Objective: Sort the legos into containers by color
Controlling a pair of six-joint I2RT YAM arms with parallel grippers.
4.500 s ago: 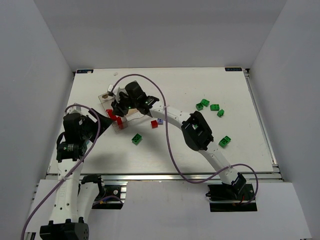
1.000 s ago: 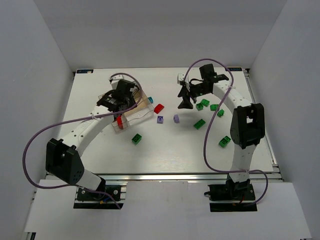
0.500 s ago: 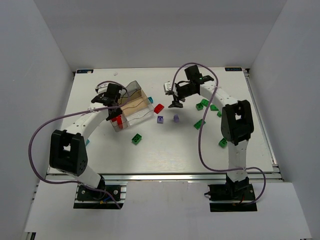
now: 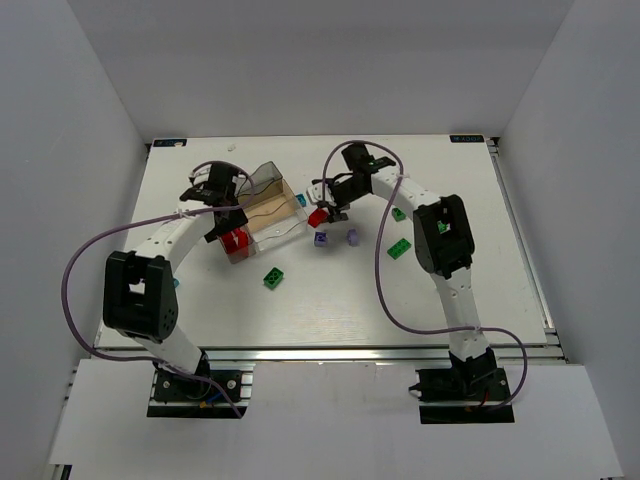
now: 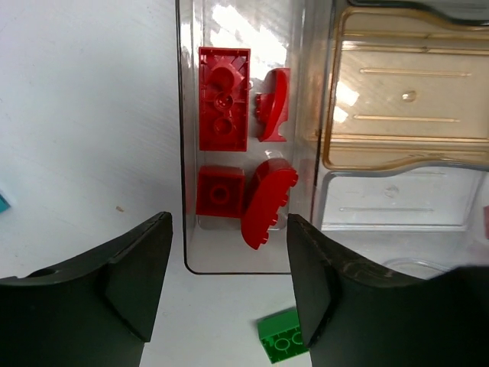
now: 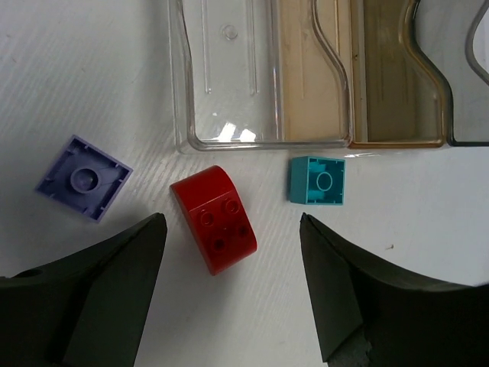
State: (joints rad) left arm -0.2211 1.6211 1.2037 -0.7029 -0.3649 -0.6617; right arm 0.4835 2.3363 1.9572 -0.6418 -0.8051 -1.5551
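The clear box lies open at left of centre, its smoky lid raised. Several red bricks fill its near-left compartment. My left gripper is open and empty above that compartment, which also shows between its fingers in the left wrist view. My right gripper is open and hovers over a loose red curved brick on the table beside the box, its fingers either side. A cyan brick and a pale purple brick lie next to it.
A green brick lies in front of the box and shows in the left wrist view. Two purple bricks and green bricks lie to the right. A cyan brick lies by the left arm.
My right gripper has moved left, from over the table's middle to above the loose red brick by the box. My left gripper stays over the box, shifted slightly.
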